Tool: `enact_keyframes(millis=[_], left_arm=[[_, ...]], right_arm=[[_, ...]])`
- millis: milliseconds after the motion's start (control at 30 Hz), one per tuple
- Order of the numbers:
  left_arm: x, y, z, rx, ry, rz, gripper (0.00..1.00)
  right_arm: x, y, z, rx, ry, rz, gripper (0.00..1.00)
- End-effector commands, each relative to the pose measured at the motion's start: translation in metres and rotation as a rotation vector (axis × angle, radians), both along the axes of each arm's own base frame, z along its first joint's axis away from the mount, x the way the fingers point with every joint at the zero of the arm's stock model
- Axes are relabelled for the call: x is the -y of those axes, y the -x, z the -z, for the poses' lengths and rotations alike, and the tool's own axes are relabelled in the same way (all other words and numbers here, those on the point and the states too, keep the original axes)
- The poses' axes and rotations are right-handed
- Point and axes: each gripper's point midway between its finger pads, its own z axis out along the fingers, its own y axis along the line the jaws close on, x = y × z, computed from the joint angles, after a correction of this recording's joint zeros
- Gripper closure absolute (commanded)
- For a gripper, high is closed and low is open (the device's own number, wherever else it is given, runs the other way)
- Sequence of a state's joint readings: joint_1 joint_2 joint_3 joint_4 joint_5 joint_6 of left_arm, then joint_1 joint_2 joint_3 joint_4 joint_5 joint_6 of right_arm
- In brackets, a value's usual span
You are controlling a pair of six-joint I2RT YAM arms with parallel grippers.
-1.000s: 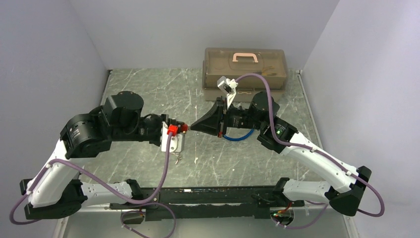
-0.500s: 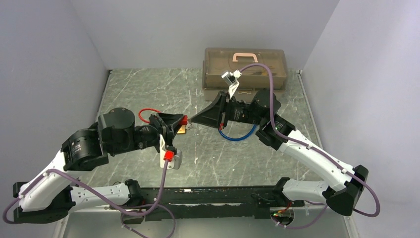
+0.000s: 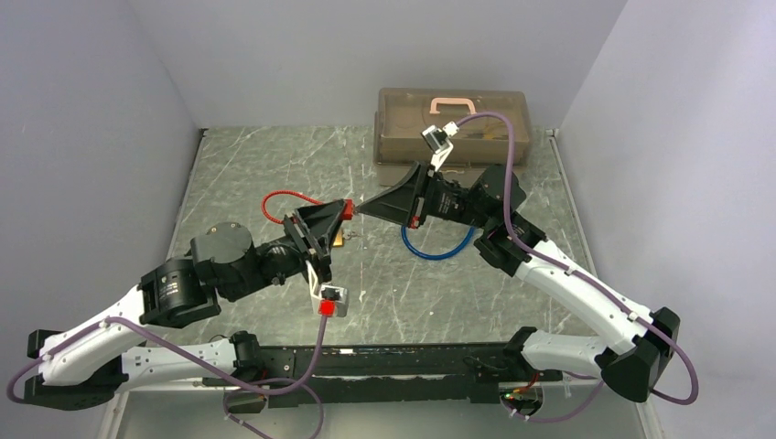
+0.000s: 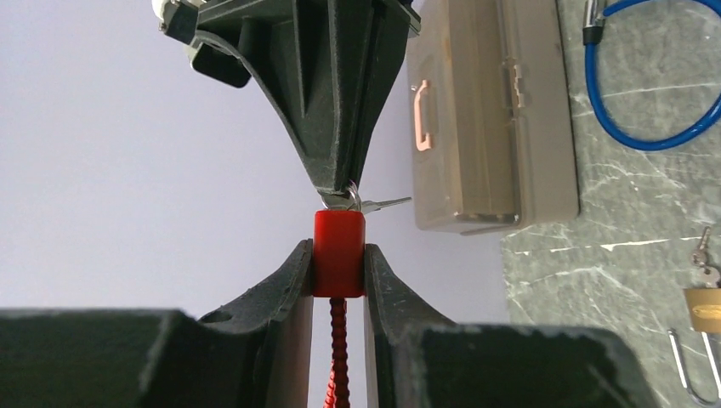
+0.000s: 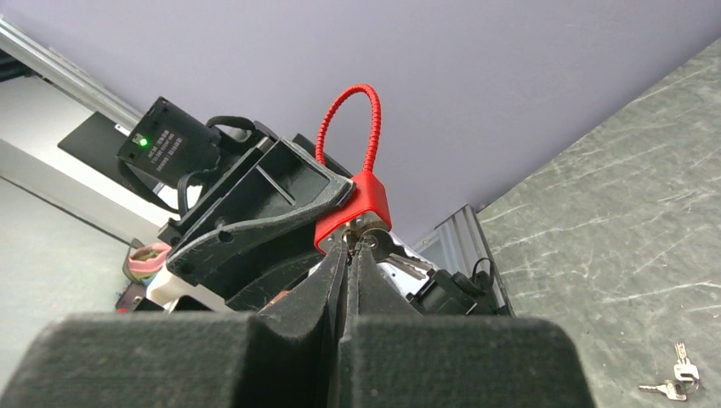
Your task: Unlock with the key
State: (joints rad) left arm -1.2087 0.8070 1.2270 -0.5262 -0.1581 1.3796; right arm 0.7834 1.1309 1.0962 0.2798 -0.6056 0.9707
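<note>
Top view: a grey marbled bench [image 3: 274, 174] stands between pale lilac walls. A closed brown toolbox [image 3: 453, 123] sits at 1 o'clock, its contents unclear. At centre, held off the surface, the left pincer [image 3: 340, 212] grasps the red cable lock [image 3: 349, 209], whose body points to 3 o'clock at the right pincer [image 3: 366, 208].

Left wrist view: the lock's long axis runs from 6 to 12, with the key [image 4: 342, 202] at its top end. A brass padlock [image 4: 704, 308] lies at 4 o'clock.

Right wrist view: the right pincer is clenched on the key at the lock's face.
</note>
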Motion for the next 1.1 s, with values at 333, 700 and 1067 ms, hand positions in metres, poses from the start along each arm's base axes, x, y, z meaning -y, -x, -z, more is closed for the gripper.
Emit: enact_keyframes(millis=[333, 700, 1067], left_arm=[[0.008, 0.035, -0.047, -0.091, 0.177, 0.174, 1.0], [0.015, 0.058, -0.055, -0.405, 0.253, 0.261, 1.0], [0.02, 0.077, -0.077, -0.525, 0.309, 0.353, 1.0]], right_arm=[[0.036, 0.021, -0.044, 0.241, 0.075, 0.04, 0.68], [0.082, 0.064, -0.082, 0.675, 0.087, 0.07, 0.48], [0.07, 0.069, -0.069, 0.74, 0.075, -0.031, 0.55]])
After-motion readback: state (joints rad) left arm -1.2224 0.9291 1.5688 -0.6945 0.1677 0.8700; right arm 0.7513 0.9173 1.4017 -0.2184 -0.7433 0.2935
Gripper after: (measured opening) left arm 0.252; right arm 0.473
